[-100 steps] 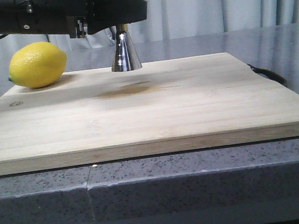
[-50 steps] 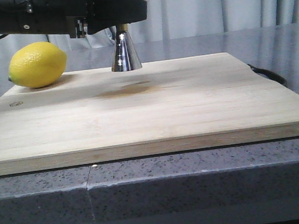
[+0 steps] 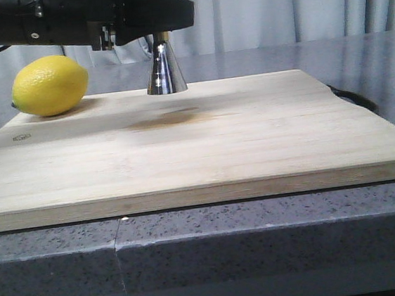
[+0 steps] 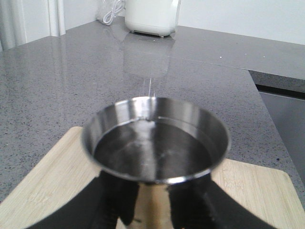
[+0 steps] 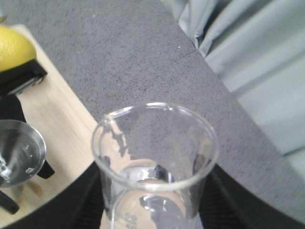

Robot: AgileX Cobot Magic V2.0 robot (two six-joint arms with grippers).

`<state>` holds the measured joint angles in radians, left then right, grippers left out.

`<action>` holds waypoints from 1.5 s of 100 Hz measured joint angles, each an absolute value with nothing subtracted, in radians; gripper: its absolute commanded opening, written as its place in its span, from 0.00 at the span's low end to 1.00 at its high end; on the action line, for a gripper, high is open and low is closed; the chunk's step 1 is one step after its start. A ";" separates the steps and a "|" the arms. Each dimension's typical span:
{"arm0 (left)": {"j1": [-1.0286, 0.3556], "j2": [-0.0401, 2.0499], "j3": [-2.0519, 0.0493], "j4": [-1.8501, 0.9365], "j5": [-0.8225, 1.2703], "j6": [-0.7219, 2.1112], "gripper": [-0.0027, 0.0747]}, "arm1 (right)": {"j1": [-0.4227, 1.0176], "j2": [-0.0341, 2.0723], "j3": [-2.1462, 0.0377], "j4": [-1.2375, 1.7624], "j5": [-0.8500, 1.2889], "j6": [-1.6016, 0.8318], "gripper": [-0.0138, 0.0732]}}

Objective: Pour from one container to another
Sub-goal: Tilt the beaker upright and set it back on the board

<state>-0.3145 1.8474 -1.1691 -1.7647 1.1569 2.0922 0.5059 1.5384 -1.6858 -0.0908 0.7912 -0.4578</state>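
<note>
The steel jigger is held in the air above the wooden board. My left gripper reaches in from the left and is shut on its narrow waist. In the left wrist view the jigger's cup holds clear liquid, and my left gripper clasps it from both sides. A thin pale streak shows above its far rim. My right gripper is shut on the glass beaker, which has a little liquid at its bottom. It hangs above and beside the jigger. The right gripper is out of the front view.
A lemon lies on the board's far left corner. A brownish shadow lies on the board below the jigger. A dark cable lies at the board's right edge. A white appliance stands on the counter beyond.
</note>
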 measured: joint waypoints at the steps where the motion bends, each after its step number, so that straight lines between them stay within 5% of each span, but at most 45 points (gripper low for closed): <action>1: -0.314 1.847 -1.169 -1.765 1.157 2.092 0.32 | 0.497 1.531 -1.682 -0.083 0.791 -0.455 0.50; 24: -0.314 1.847 -1.169 -1.765 1.157 2.092 0.32 | 0.370 1.395 -1.421 0.108 0.638 -0.434 0.50; 72: -0.314 1.847 -1.169 -1.765 1.157 2.092 0.32 | 0.351 1.270 -0.766 0.417 -0.084 -0.430 0.50; 150: -0.314 1.847 -1.169 -1.765 1.157 2.092 0.32 | 0.503 1.605 -0.708 0.409 -0.546 -0.306 0.50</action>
<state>-0.3145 1.8474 -1.1691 -1.7647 1.1569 2.0922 0.5031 1.6047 -0.7080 0.4095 -0.5457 -0.3063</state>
